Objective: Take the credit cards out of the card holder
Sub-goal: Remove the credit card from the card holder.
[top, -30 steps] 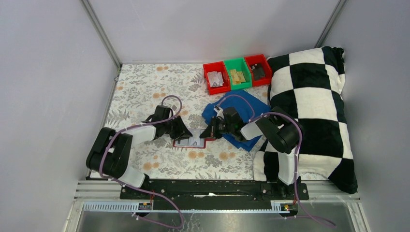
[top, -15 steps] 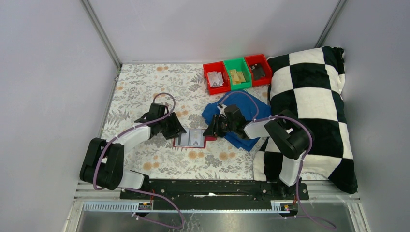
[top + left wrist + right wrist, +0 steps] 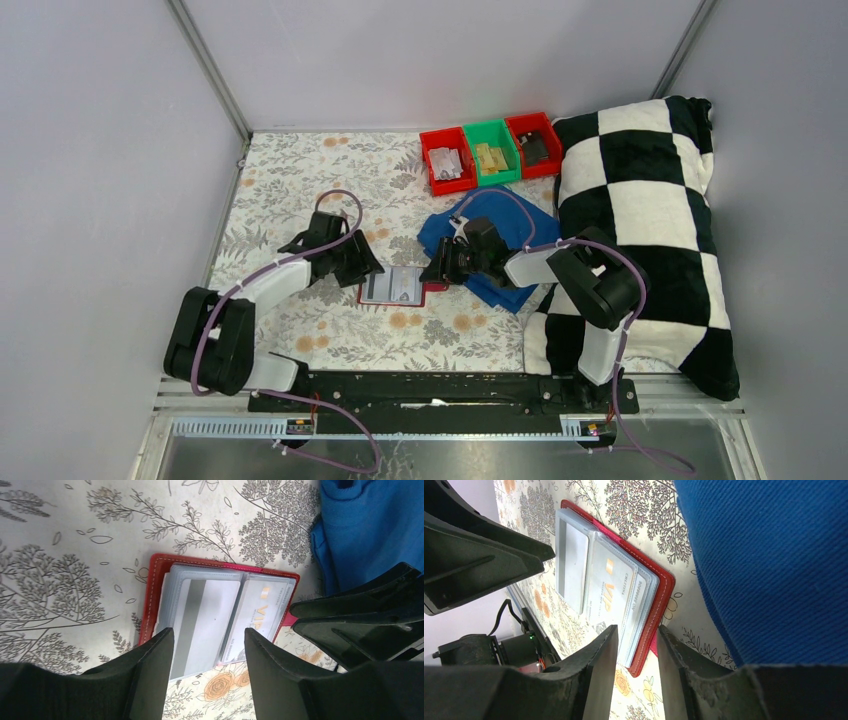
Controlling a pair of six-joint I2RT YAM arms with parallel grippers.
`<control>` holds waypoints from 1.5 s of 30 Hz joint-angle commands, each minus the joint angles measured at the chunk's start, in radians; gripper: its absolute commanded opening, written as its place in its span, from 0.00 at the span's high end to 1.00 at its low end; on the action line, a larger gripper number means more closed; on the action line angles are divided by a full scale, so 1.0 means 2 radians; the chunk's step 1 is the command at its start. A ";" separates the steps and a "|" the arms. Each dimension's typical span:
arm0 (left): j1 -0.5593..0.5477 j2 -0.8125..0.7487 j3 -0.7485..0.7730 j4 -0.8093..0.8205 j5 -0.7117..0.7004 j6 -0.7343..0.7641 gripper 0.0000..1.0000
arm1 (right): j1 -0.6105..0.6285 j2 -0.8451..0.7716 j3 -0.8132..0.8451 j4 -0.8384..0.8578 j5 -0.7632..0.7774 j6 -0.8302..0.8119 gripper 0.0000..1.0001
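Letting go of the card holder [image 3: 150, 600]
Both left claw [image 3: 208, 642] and right claw [image 3: 636, 640] just spread open, empty; it lies unfolded, cards [image 3: 210, 612] still tucked inside.

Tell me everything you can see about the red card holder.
The card holder lies open and flat on the floral tablecloth, beside a blue cloth. Red cover, leather-like, with pale stitching; clear plastic sleeves inside. One sleeve shows a pale card with a grey stripe, the other a card marked VIP. Nothing grips it.
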 commanded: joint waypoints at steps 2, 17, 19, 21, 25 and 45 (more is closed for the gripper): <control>0.002 -0.025 0.003 -0.013 -0.041 0.009 0.41 | -0.003 -0.006 0.001 -0.002 0.011 -0.009 0.57; 0.002 0.009 -0.012 0.027 0.030 0.005 0.43 | -0.003 0.005 0.002 0.005 0.007 -0.003 0.57; 0.002 0.002 -0.010 0.027 0.037 0.005 0.44 | -0.003 0.006 0.002 0.007 0.005 -0.002 0.57; 0.002 -0.011 -0.010 0.034 0.053 0.003 0.44 | -0.003 0.009 0.001 0.009 0.004 -0.001 0.57; 0.002 -0.024 -0.013 0.069 0.124 -0.012 0.44 | -0.003 0.014 -0.002 0.019 0.001 0.007 0.57; -0.034 0.005 -0.022 0.172 0.195 -0.082 0.45 | -0.004 -0.011 -0.011 0.003 0.018 -0.001 0.56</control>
